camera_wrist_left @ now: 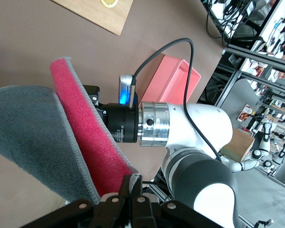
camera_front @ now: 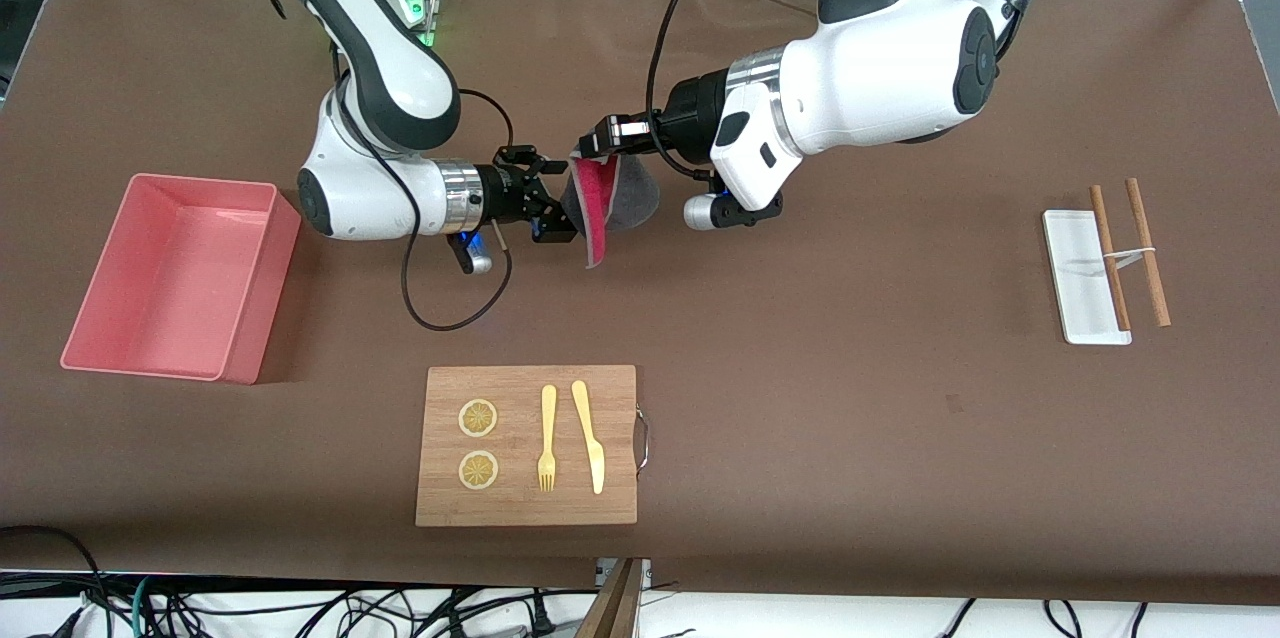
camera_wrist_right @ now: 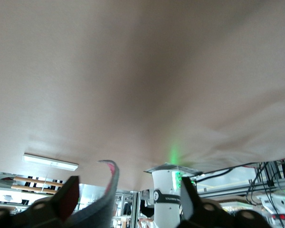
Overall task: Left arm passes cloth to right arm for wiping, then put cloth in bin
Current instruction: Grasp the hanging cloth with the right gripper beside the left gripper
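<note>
The cloth [camera_front: 622, 200], dark grey with a bright pink face, hangs in the air over the middle of the table. My left gripper [camera_front: 584, 151] is shut on its top corner; in the left wrist view the fingers [camera_wrist_left: 138, 185] pinch the pale trim of the cloth [camera_wrist_left: 33, 128]. My right gripper [camera_front: 549, 196] is open beside the cloth, level with it. In the right wrist view [camera_wrist_right: 128, 197] a fold of the cloth [camera_wrist_right: 107, 192] stands between its spread fingers. The pink bin [camera_front: 175, 276] sits empty toward the right arm's end of the table and also shows in the left wrist view [camera_wrist_left: 173, 78].
A wooden board [camera_front: 527, 445] with two lemon slices, a yellow fork and a yellow knife lies nearer to the front camera. A white tray [camera_front: 1080, 278] with two wooden sticks lies toward the left arm's end of the table.
</note>
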